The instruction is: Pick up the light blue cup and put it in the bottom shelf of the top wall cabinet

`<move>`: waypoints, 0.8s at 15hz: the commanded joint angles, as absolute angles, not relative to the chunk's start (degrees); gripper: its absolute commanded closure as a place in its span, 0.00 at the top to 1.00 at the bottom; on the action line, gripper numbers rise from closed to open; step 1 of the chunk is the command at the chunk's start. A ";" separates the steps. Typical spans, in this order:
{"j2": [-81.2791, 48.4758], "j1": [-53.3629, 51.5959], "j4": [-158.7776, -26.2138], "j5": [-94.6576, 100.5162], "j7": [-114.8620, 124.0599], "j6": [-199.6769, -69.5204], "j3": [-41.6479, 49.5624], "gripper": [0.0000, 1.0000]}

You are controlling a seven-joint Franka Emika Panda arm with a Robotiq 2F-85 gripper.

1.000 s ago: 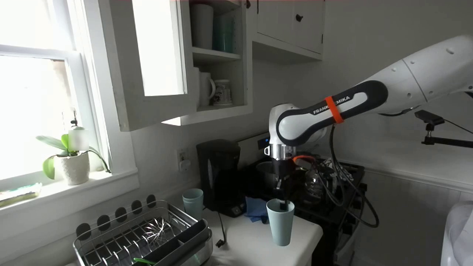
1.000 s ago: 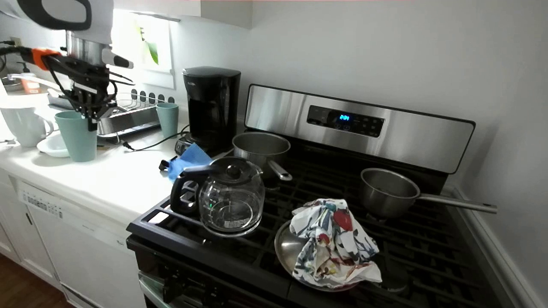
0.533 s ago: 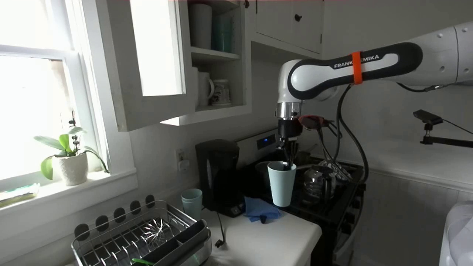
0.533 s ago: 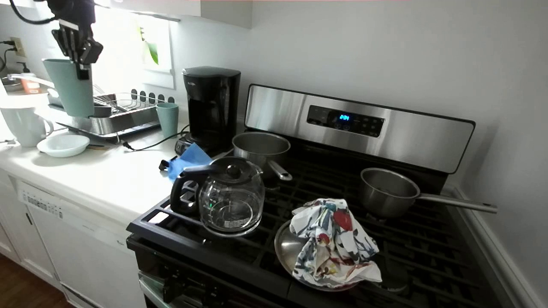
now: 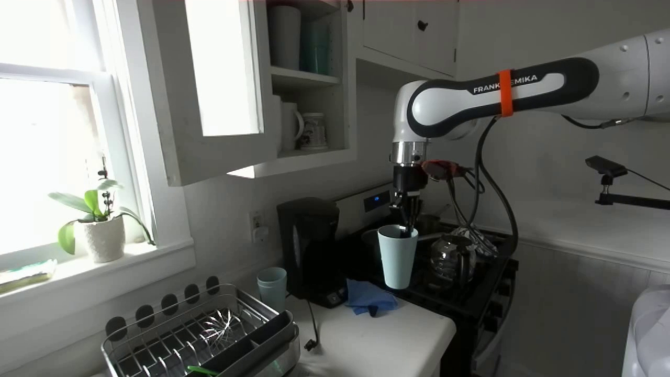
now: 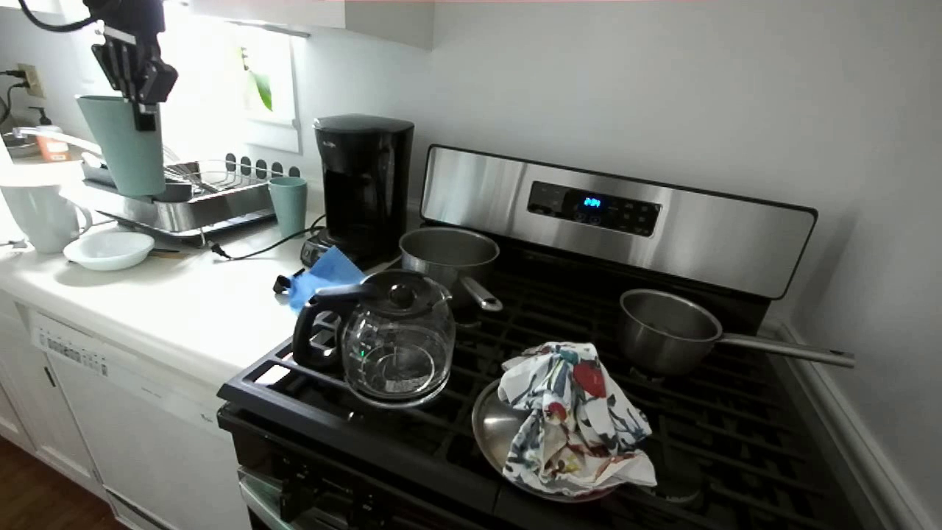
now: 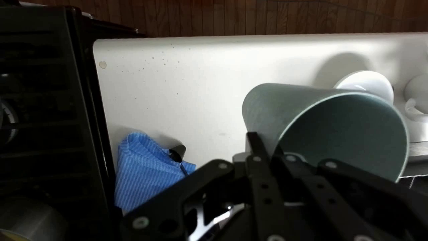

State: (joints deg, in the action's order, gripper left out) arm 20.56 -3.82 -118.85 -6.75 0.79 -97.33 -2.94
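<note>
The light blue cup [image 5: 398, 262] hangs upright above the counter [image 5: 387, 335], in front of the stove in this exterior view. It also shows in the other outside view [image 6: 125, 151] and in the wrist view [image 7: 277, 103]. My gripper [image 5: 406, 231] points down and is shut on the cup's rim wall, one finger inside and one outside. The wrist view shows the outer finger [image 7: 256, 144] against the wall; the inner fingertip is partly hidden. The top wall cabinet [image 5: 352, 104] stands open, up and left of the cup. Its bottom shelf [image 5: 309, 163] holds white mugs [image 5: 290, 125].
The open cabinet door [image 5: 225, 157] juts out on the left. A coffee maker [image 5: 309, 251], a smaller blue cup [image 5: 272, 293] and a dish rack [image 5: 209, 335] stand below. A glass carafe [image 6: 397, 346] and pots [image 6: 449, 254] are on the stove. A white bowl [image 6: 110, 250] sits on the counter.
My gripper has lifted the light blue cup from counter level to well above it. Most of the rise came early; in the last half second it rose only slightly. The white bowl is uncovered.
</note>
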 commanded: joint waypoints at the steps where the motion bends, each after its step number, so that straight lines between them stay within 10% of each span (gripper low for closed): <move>1: 21.75 -2.81 -114.56 -6.30 1.23 -96.50 -2.20 0.02; 12: 17.72 0.01 -94.42 -9.95 15.13 -94.84 -1.25 0.02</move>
